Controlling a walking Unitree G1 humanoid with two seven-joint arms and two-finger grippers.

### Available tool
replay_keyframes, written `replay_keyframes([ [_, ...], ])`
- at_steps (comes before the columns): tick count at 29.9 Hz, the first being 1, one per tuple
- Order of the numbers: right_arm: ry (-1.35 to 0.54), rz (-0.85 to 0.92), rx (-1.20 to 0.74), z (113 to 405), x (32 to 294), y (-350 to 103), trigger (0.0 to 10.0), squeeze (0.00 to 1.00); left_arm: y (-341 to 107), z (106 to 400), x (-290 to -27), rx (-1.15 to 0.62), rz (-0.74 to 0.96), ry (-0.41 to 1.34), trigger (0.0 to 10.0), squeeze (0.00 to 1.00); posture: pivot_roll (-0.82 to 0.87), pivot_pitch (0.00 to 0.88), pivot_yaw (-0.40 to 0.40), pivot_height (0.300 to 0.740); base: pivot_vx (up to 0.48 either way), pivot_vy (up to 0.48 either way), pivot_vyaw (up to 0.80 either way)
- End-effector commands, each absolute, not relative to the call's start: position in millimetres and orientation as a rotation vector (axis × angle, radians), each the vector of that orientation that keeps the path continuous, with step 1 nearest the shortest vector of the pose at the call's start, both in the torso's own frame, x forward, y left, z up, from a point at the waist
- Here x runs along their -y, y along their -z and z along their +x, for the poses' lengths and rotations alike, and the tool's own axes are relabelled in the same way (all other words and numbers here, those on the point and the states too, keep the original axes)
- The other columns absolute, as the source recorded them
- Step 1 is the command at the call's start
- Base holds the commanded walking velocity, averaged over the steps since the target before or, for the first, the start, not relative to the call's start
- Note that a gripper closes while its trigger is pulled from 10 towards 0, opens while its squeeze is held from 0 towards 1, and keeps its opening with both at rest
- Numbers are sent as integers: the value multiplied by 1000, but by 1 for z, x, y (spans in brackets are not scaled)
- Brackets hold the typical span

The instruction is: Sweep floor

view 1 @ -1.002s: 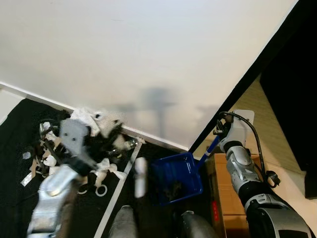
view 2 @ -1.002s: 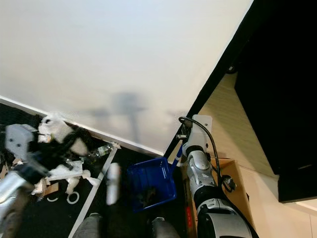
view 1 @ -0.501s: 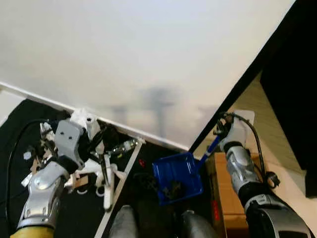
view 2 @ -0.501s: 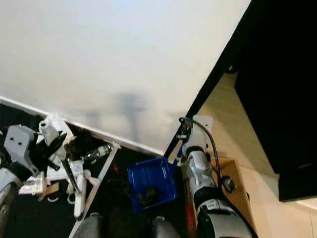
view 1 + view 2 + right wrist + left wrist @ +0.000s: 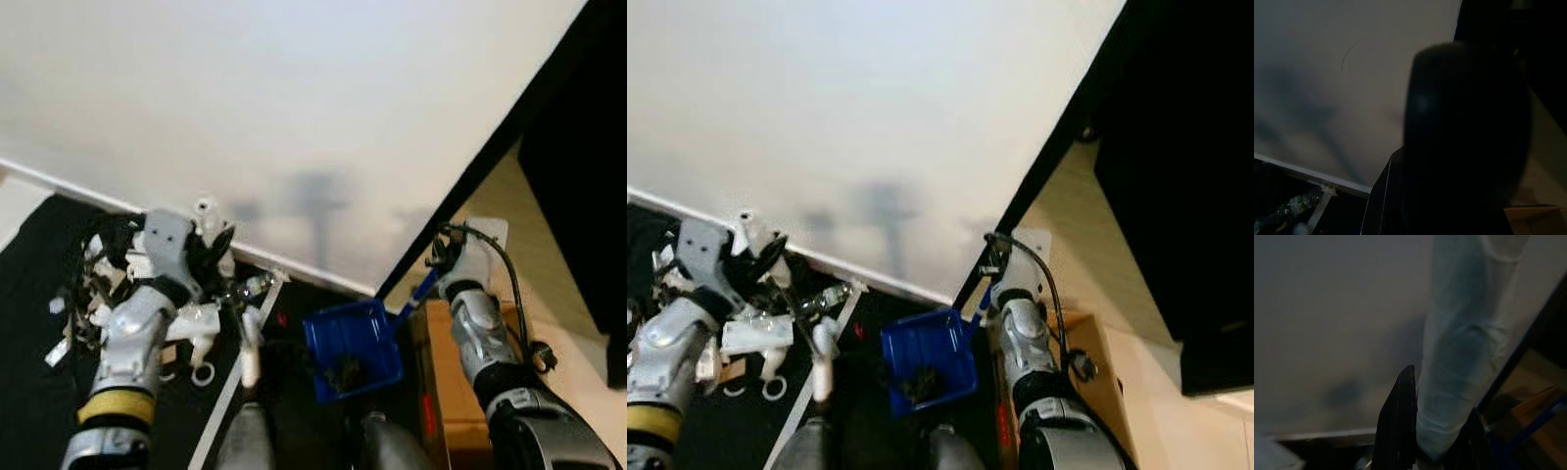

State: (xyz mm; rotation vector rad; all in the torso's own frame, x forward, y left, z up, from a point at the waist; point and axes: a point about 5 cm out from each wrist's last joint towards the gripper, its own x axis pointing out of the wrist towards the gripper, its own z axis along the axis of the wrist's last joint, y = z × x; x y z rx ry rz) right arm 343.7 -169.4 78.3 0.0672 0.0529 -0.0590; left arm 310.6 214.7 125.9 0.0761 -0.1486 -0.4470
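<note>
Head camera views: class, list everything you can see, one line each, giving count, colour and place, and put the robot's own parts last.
Dustpan: one, blue, on the black floor by the wall, dark debris inside.
Brush handle: one, pale, held in the left gripper.
Litter pile: many white and tan scraps, on the floor at left.
Wall: one, white, ahead.
Cardboard box: one, brown, at right.
Left gripper: black fingers, above the litter.
Right gripper: at the dustpan's blue handle.

eye views: bright wall (image 5: pixel 294 88), soft shadow near the centre, mild blur
wrist views: dim, close objects out of focus
</note>
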Motion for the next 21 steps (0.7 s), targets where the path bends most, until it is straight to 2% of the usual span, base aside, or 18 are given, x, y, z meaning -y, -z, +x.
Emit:
replay_keyframes([
  [1,59,94,-89,338,168,-69,10000,0,-118,310,-198,150,17,497,10000,0,150,260,-75,740,0,0,0],
  [10,66,95,-82,338,171,-71,10000,0,-105,300,-157,135,-163,614,10000,0,146,258,-76,740,0,0,0],
  [21,45,104,-86,342,163,-73,10000,0,-143,302,-149,323,-267,547,10000,0,180,227,-84,740,0,0,0],
])
